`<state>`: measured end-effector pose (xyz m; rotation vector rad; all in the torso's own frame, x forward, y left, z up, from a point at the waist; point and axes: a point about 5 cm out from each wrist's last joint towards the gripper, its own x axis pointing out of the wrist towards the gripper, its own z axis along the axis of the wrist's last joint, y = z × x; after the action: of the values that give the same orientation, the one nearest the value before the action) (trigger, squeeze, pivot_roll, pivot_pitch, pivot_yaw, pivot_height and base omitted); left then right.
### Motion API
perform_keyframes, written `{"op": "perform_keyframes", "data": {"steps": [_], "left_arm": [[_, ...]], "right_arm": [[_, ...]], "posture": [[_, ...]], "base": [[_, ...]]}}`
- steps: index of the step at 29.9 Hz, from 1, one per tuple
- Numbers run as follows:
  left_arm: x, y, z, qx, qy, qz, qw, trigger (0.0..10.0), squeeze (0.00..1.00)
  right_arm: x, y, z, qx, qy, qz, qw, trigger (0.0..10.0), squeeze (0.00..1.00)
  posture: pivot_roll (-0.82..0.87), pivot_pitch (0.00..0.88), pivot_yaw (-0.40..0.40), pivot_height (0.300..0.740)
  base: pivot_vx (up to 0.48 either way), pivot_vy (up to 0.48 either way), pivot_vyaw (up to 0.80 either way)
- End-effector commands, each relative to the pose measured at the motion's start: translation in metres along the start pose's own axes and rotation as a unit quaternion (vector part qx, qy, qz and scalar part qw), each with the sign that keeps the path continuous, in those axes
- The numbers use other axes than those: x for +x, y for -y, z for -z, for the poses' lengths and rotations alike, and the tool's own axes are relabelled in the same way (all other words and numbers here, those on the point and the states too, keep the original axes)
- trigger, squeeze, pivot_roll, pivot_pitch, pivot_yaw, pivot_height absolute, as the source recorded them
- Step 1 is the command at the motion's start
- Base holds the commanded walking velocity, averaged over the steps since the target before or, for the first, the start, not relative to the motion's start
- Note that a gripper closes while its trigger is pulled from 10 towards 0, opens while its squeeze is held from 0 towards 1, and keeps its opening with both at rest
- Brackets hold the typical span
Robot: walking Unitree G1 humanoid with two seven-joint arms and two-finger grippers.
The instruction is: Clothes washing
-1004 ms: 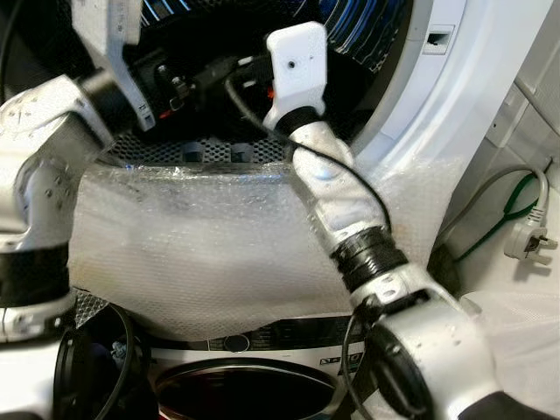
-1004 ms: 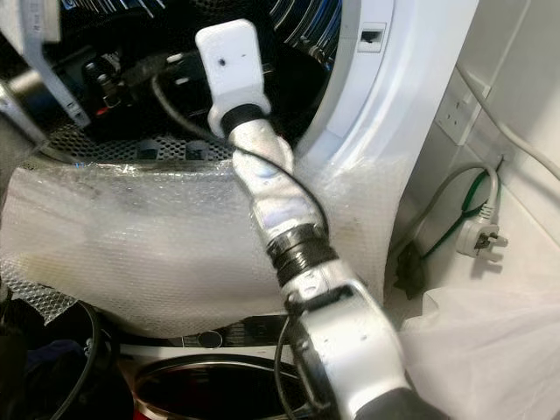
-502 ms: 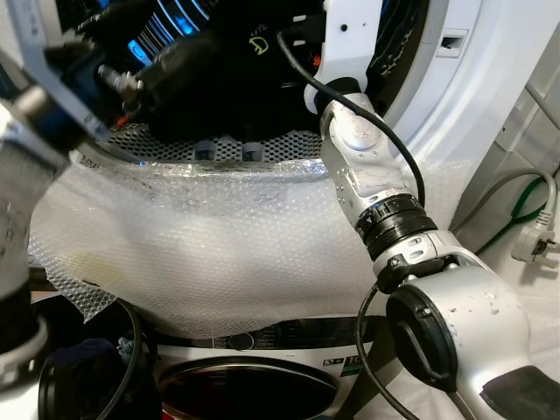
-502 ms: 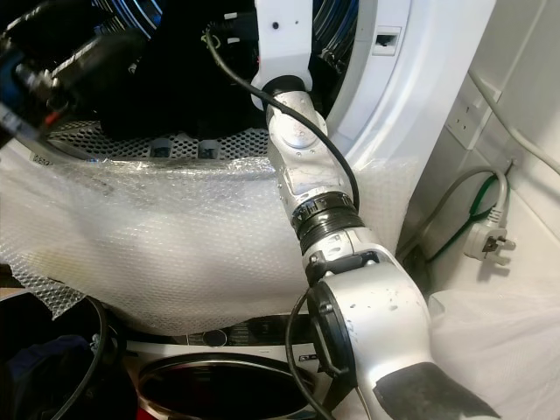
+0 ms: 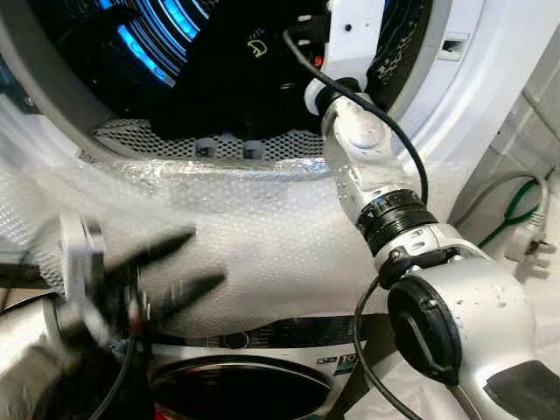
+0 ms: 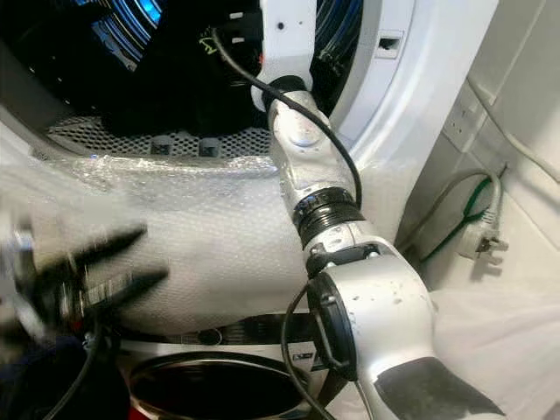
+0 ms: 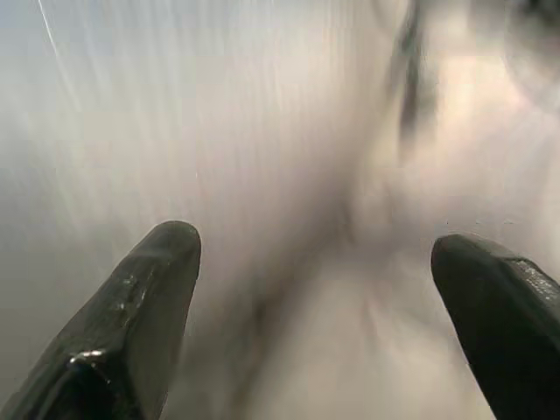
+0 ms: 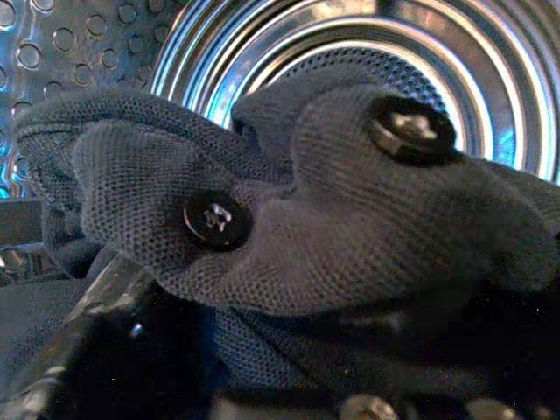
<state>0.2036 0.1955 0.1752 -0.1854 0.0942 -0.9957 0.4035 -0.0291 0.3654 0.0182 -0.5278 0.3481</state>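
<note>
My left gripper (image 5: 188, 262) has dropped out of the drum (image 5: 149, 35), fingers apart and empty, while my right arm keeps the dark garment (image 8: 289, 227) inside, its grip hidden

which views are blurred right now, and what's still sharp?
Both eye views: the left gripper is smeared by motion over the bubble wrap, while the right arm and drum stay sharp. Left wrist view: background streaked, fingers fairly crisp. Right wrist view: sharp dark garment with buttons.
</note>
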Motion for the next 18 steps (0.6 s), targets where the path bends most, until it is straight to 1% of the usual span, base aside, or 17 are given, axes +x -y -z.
{"op": "perform_keyframes", "data": {"steps": [1,2,3,5,6,7,9,12,14,15,16,18], "left_arm": [[0.004,0.0,0.028,-0.023,-0.07,0.009,0.997,10.0,0.0],[0.004,0.0,0.037,-0.025,-0.094,0.01,0.995,10.0,0.0],[0.004,0.001,0.041,-0.023,-0.108,0.011,0.994,10.0,0.0],[0.014,-0.011,0.074,-0.047,-0.137,-0.029,0.989,10.0,0.0],[0.014,-0.011,0.074,-0.047,-0.137,-0.029,0.989,10.0,0.0],[0.021,-0.018,0.085,-0.046,-0.147,-0.044,0.987,10.0,0.0],[0.038,-0.023,0.1,-0.035,-0.162,-0.052,0.985,10.0,0.0],[0.054,-0.022,0.113,-0.024,-0.177,-0.045,0.983,10.0,0.0],[0.072,-0.019,0.125,-0.03,-0.183,-0.042,0.982,10.0,0.0],[0.072,-0.019,0.125,-0.03,-0.183,-0.042,0.982,10.0,0.0],[0.096,-0.012,0.138,-0.026,-0.193,-0.048,0.98,10.0,0.0],[0.113,-0.006,0.145,-0.024,-0.197,-0.053,0.979,10.0,0.0]], "right_arm": [[0.005,-0.006,-0.008,0.007,0.002,-0.008,1.0,10.0,0.0],[0.005,-0.007,-0.007,0.004,-0.002,-0.006,1.0,10.0,0.0],[0.005,-0.007,-0.007,0.003,-0.005,-0.005,1.0,10.0,0.0],[0.009,-0.015,-0.014,0.013,0.0,-0.011,1.0,10.0,0.0],[0.009,-0.015,-0.014,0.013,0.0,-0.011,1.0,10.0,0.0],[0.011,-0.021,-0.019,0.021,0.0,-0.019,1.0,10.0,0.0],[0.015,-0.029,-0.026,0.016,-0.006,-0.023,1.0,10.0,0.0],[0.017,-0.035,-0.029,0.011,-0.02,-0.021,1.0,10.0,0.0],[0.019,-0.039,-0.032,-0.006,-0.034,-0.015,0.999,10.0,0.0],[0.019,-0.039,-0.032,-0.006,-0.034,-0.015,0.999,10.0,0.0],[0.022,-0.042,-0.035,-0.02,-0.051,-0.009,0.998,10.0,0.0],[0.023,-0.043,-0.037,-0.024,-0.071,-0.003,0.997,10.0,0.0]], "posture": [[0.12,0.0,-0.058,0.74],[0.12,0.0,-0.058,0.74],[0.12,0.0,-0.059,0.74],[0.12,0.0,-0.057,0.74],[0.12,0.0,-0.057,0.74],[0.12,0.0,-0.055,0.74],[0.12,0.0,-0.054,0.74],[0.12,0.0,-0.054,0.74],[0.11,0.0,-0.051,0.74],[0.11,0.0,-0.051,0.74],[0.11,0.0,-0.059,0.74],[0.11,0.0,-0.067,0.74]], "base": [[0.0,0.0,0.0],[0.0,0.0,0.0],[0.0,0.0,0.0],[0.0,0.0,0.0],[0.0,0.0,0.0],[0.0,0.0,0.0],[0.0,0.0,0.0],[0.0,0.0,0.0],[0.0,0.0,0.0],[0.0,0.0,0.0],[0.0,0.0,0.0],[0.0,0.0,0.0]]}}
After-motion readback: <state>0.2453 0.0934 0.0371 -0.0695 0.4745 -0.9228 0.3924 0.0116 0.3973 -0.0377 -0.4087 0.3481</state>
